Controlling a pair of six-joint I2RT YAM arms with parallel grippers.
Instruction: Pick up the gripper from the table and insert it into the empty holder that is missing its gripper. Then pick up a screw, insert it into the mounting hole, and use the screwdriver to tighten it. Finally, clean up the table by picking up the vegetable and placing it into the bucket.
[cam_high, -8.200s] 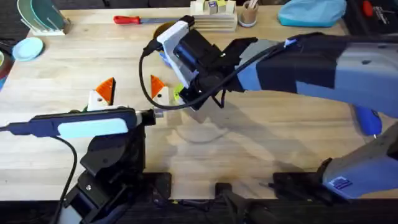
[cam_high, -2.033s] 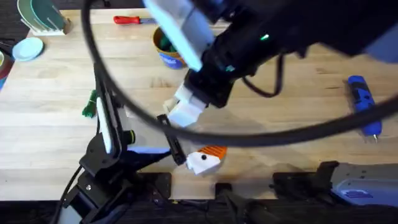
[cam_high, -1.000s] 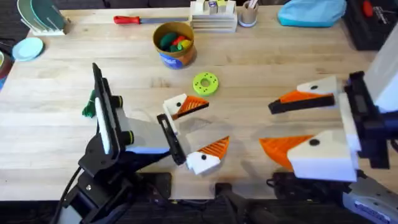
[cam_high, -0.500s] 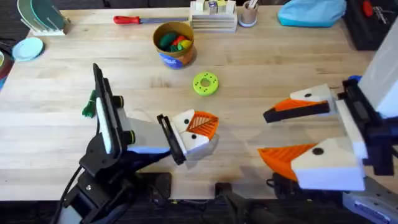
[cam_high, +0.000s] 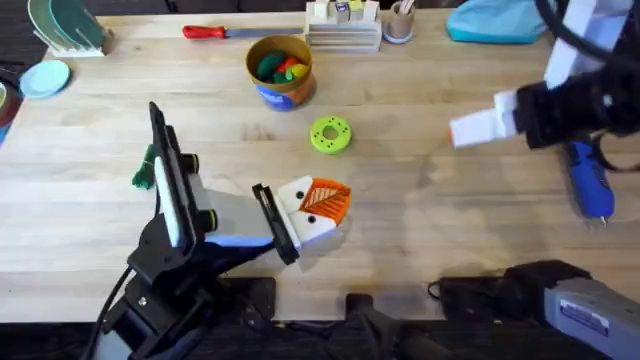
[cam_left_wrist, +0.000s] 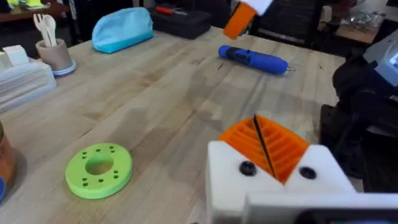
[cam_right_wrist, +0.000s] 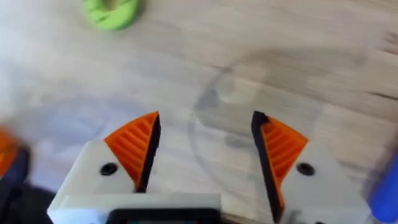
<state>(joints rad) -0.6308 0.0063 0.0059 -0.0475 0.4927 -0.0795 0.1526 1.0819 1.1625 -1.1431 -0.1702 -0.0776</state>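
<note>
— Right gripper?
— Orange ribbed pads spread wide, nothing held; raised beside the thick blue pen-shaped electric screwdriver.

— Left gripper?
— Pads pressed together, empty, low near the green perforated disc. The yellow-tan round bucket is filled with vegetables.

table: bucket, screwdriver

The worktop is seen as pale, matt wood with visible grain. The right tool is formed of smooth white plastic with ribbed orange pads. A glossy blue plastic finish is shown by the screwdriver.
</note>
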